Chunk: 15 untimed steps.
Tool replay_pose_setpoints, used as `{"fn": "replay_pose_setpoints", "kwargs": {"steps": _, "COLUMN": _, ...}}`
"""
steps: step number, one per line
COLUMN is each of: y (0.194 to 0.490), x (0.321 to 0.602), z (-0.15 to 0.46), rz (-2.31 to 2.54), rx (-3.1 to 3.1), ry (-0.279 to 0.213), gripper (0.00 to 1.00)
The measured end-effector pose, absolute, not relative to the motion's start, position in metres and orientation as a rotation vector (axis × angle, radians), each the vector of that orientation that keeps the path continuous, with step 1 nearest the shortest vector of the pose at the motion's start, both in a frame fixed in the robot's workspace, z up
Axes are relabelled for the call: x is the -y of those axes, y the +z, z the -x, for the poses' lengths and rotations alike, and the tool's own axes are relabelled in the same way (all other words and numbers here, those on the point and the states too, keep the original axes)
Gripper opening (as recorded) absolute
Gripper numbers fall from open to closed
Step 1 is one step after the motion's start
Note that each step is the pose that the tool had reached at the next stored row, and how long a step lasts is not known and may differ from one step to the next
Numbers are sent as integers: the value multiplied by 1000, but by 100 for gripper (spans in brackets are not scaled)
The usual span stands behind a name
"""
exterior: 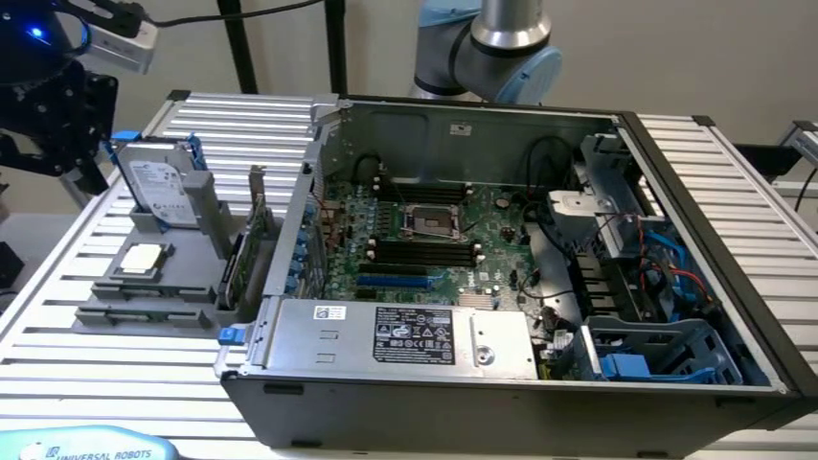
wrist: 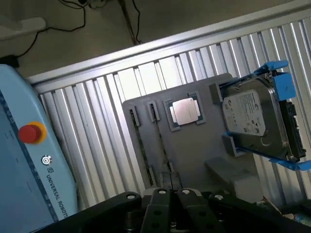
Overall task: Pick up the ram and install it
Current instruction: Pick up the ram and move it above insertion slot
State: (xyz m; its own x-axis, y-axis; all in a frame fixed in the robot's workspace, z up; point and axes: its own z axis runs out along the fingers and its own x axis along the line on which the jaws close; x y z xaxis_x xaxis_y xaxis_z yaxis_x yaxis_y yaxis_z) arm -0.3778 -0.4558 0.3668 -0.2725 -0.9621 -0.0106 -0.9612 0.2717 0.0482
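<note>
The gripper (wrist: 171,182) hung above the fixture (wrist: 194,155), well clear of it, its fingers drawn together with nothing seen between them. The ram (wrist: 161,143) stood on edge in a narrow slot of the fixture, just beside the CPU (wrist: 185,111), and showed as a thin dark line. A second strip (wrist: 141,145) of the same look stood in the parallel slot, on the side of the ram away from the CPU. On the CPU's other side the drive (wrist: 252,121) stood upright in a blue caddy. The fixture lay on the slatted table (wrist: 97,136). Just beside the fixture, on the exterior view's right, a green card (exterior: 256,240) stood upright. Past it lay the open case (exterior: 511,407) with its board (exterior: 499,225) facing up. The board's long black slots (exterior: 422,251) sat by the socket (exterior: 428,220), well apart from the fixture. A pale blue pendant (wrist: 29,184) with a red button (wrist: 30,133) lay near the fixture's slot end.
</note>
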Motion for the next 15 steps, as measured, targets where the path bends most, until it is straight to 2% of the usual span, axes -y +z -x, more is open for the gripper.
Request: {"fn": "replay_pose_setpoints", "kwargs": {"steps": 15, "y": 361, "x": 461, "z": 378, "rz": -2104, "rx": 2298, "ry": -67, "gripper": 11}}
